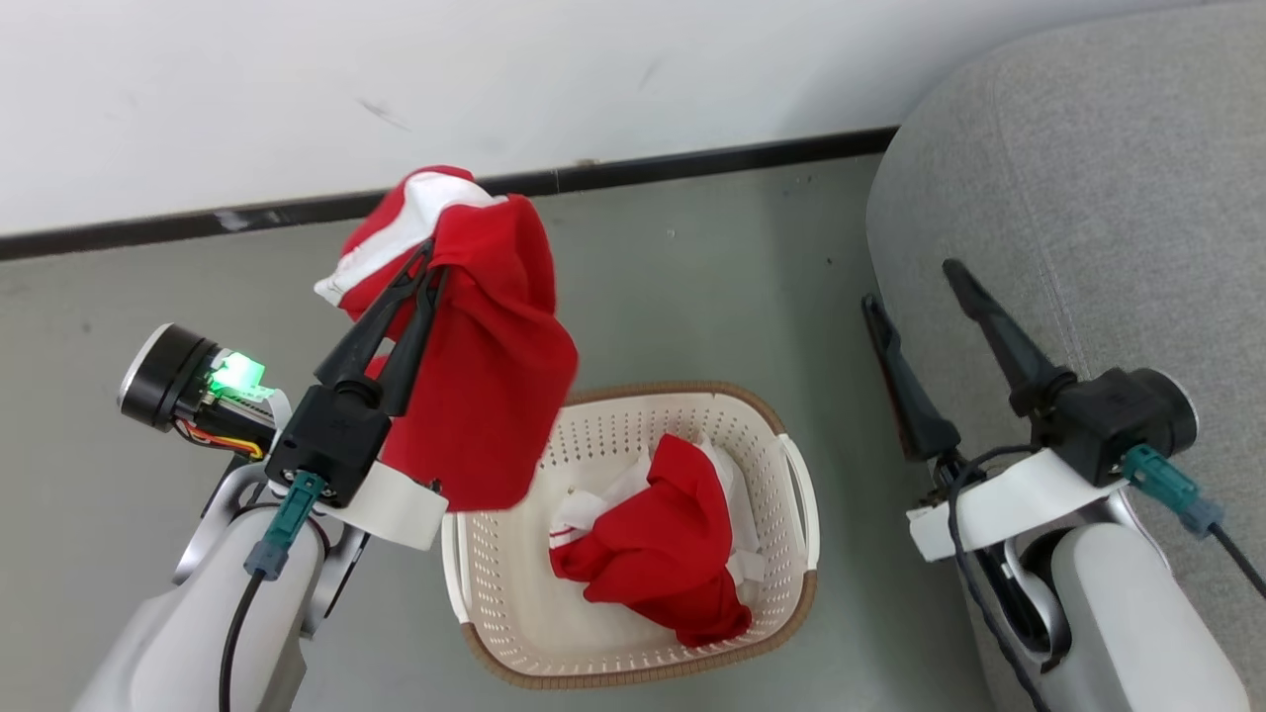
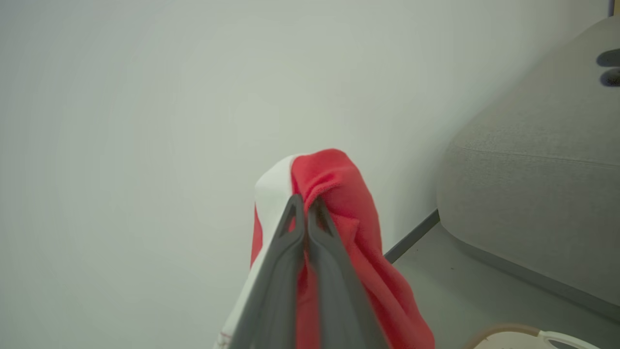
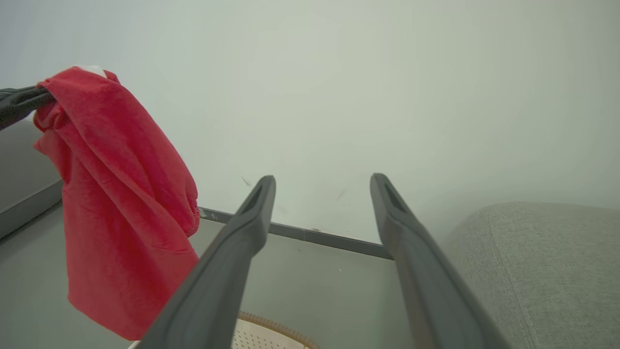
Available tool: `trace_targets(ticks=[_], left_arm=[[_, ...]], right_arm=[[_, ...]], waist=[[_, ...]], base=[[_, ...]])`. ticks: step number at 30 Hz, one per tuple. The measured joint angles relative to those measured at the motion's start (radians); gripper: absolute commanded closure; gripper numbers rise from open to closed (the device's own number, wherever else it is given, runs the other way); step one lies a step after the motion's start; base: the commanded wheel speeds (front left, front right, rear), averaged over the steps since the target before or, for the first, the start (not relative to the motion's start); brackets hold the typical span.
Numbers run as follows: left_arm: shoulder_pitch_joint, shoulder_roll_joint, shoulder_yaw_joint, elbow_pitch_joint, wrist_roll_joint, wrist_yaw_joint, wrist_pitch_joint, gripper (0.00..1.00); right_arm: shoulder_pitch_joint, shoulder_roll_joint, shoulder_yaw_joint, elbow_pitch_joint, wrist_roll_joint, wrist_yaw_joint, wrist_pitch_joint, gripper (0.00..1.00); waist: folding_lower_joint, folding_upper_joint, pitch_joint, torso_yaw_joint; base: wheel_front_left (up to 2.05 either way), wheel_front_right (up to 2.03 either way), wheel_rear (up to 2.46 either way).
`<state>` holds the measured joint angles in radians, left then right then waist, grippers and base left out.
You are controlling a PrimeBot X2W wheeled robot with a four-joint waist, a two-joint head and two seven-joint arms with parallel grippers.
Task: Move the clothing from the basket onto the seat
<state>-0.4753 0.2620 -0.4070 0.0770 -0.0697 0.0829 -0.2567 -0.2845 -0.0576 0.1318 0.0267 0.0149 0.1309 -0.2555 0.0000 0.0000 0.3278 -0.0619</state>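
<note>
Left gripper (image 1: 432,259) (image 2: 305,206): fingers together, clamped on a fold of red fabric. In the left wrist view both dark tips meet on the cloth where a white panel joins the red.

Held garment (image 1: 495,376) (image 2: 358,232) (image 3: 121,203): bright red with white trim at the top. It hangs from the fingertips in a loose drape, clear of the floor. In the head view its lower hem overlaps the basket's upper left corner; whether it touches the rim cannot be told. A green light (image 1: 235,376) is lit on the left wrist.

Right gripper (image 1: 910,285) (image 3: 323,180): fingers wide apart, nothing between them. In the head view they stand over the left edge of the seat, tips pointing toward the wall.

Second garment (image 1: 663,554): red with white parts, crumpled on the bottom of the basket, toward its right half.

Basket (image 1: 633,425) (image 2: 508,334) (image 3: 271,322): cream, perforated, brown rim band. It stands on the floor between the two arms, just beside the seat.

Seat (image 1: 1088,198) (image 2: 533,194) (image 3: 547,261): grey woven upholstery with a rounded corner, to the right of the basket. No clothing lies on the visible part.

Surroundings: grey floor (image 1: 692,277), a dark baseboard (image 1: 692,163) and a pale wall (image 1: 495,79) beyond. The wall carries a few faint dark scuffs.
</note>
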Motion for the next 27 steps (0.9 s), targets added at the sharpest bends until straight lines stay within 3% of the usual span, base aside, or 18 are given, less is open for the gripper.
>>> trace_targets(ticks=[10,19,27], left_arm=[[-0.006,0.018,-0.049,-0.025,0.0,-0.068,0.007,1.0],[-0.006,-0.01,-0.117,-0.041,-0.018,-0.123,0.043,1.0],[-0.006,-0.029,-0.153,-0.055,-0.02,-0.145,0.083,1.0]], right_arm=[[0.046,-0.07,0.144,0.048,0.028,0.0,0.0,0.0],[0.074,-0.144,0.312,0.079,0.075,0.0,0.0,0.0],[0.046,-0.188,0.436,0.102,0.111,0.0,0.0,0.0]], waist=[[0.0,0.0,-0.112,0.015],[0.0,0.0,-0.204,0.023],[0.0,0.0,-0.273,0.027]], base=[[0.0,0.0,0.0],[0.0,0.0,0.0],[0.0,0.0,0.0]])
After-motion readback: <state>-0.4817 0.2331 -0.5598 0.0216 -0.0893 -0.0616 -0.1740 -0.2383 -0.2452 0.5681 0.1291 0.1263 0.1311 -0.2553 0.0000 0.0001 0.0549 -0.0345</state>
